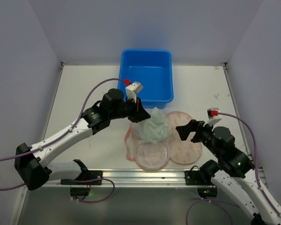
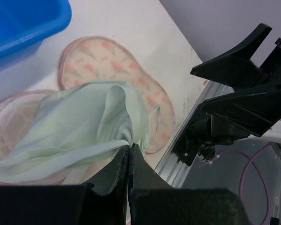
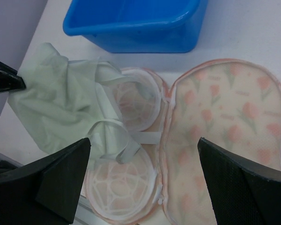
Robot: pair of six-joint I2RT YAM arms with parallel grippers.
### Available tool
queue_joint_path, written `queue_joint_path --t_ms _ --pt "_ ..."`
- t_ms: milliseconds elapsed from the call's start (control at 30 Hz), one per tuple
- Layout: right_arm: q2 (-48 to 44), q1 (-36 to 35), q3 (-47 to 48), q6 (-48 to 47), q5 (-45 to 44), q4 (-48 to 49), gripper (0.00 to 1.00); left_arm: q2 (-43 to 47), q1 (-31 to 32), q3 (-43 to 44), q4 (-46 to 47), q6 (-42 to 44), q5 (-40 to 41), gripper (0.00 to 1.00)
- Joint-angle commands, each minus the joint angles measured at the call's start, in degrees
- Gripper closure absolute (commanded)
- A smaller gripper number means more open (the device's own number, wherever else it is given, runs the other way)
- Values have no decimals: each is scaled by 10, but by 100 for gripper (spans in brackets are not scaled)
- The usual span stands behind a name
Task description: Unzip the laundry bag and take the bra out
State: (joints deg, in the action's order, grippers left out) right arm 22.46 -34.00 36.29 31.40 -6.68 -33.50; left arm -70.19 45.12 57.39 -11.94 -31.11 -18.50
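Above the open laundry bag, the left tool is pinching the limp, light bra by a bunched fold, probably a secure enough hold. The right tool is hovering spread.

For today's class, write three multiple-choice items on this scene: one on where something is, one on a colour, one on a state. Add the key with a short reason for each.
1. Where does the blue tub stand relative to the laundry bag?
A. On top of it.
B. Beyond it, farther from the arms.
C. Inside it.

2. What colour is the bra?
A. Black.
B. Red.
C. Pale mint.

3. What is the left gripper doing?
A. It is shut on the bra's fabric.
B. It is open over the tub.
C. It is shut on the bag's zipper.

Key:
1 B: the top view shows the tub behind the bag.
2 C: the fabric looks light green-white in every view.
3 A: the left wrist view shows the jaws closed with the fabric pinched between them.
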Motion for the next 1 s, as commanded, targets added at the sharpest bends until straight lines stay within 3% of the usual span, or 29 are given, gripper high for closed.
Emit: queue_joint_path --t_ms 0,133,300,667,967 --pt "-36 2 8 -10 -43 1 1 16 -5 85 -45 32 -15 100" --pt "-86 2 5 -9 -62 1 1 -4 -42 156 -75 63 -23 100" --pt "-102 2 -2 -9 -69 1 1 -70 -129 253 -62 96 -91 100" --pt "-82 2 -7 -13 -56 1 1 -334 -225 565 -113 225 -156 100" --pt "-80 2 -11 -12 -49 1 1 -501 -269 595 -17 269 -236 100"
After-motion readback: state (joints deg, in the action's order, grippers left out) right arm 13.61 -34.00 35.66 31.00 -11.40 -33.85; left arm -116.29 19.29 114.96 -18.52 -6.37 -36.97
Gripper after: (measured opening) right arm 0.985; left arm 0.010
